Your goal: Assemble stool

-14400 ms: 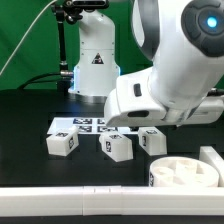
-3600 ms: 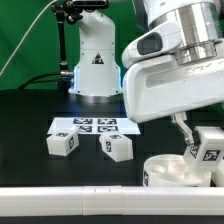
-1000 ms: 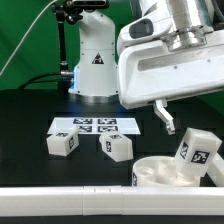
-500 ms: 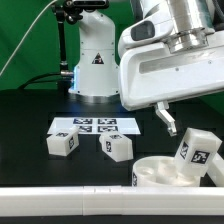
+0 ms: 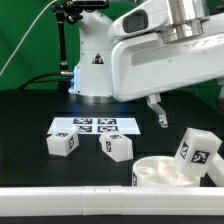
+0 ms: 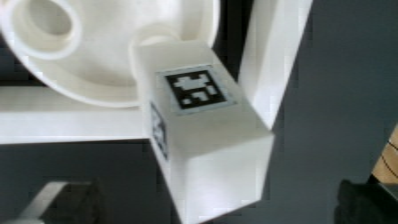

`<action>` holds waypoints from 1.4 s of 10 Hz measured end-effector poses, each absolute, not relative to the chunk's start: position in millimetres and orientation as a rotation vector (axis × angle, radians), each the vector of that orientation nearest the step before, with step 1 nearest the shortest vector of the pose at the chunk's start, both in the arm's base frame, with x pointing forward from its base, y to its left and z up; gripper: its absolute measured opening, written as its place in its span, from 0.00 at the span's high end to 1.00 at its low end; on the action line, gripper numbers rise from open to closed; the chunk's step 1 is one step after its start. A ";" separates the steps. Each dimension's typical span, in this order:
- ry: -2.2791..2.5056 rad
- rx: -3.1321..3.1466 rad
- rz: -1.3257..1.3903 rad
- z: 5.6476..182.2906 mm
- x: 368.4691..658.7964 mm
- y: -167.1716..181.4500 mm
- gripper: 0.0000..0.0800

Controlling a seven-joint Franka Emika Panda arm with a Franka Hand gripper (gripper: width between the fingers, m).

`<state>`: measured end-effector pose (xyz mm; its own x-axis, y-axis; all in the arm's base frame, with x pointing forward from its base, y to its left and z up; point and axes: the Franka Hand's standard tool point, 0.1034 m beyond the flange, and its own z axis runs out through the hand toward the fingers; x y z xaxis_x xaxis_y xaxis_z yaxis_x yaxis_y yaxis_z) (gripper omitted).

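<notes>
Black table (image 5: 25,115): one leg (image 5: 197,152) stands on end in the seat (image 5: 160,172), top tipped toward the exterior view's right; gripper (image 5: 160,112) spread, empty.

In the exterior view, the arm (image 5: 165,55) runs off the top and right edges, and only one finger (image 5: 158,112) shows whole beneath it. A bar (image 5: 70,198) hides the seat's (image 5: 160,170) base. In the wrist view, the pincer's (image 6: 214,200) fingers are dark blurs, and the seat is cut by the edge.

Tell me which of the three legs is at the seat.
The leg at the exterior view's right: it stands tilted against the seat. The far-left leg and the middle leg lie on the table by the marker board, apart from it.
</notes>
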<state>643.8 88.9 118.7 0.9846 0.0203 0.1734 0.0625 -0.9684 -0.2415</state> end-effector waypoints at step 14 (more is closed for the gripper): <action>-0.093 -3.039 -0.108 108.0 632.3 94.4 0.19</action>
<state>632.3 94.4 108.0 0.9956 0.0576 0.0738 0.0647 -0.9932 -0.0971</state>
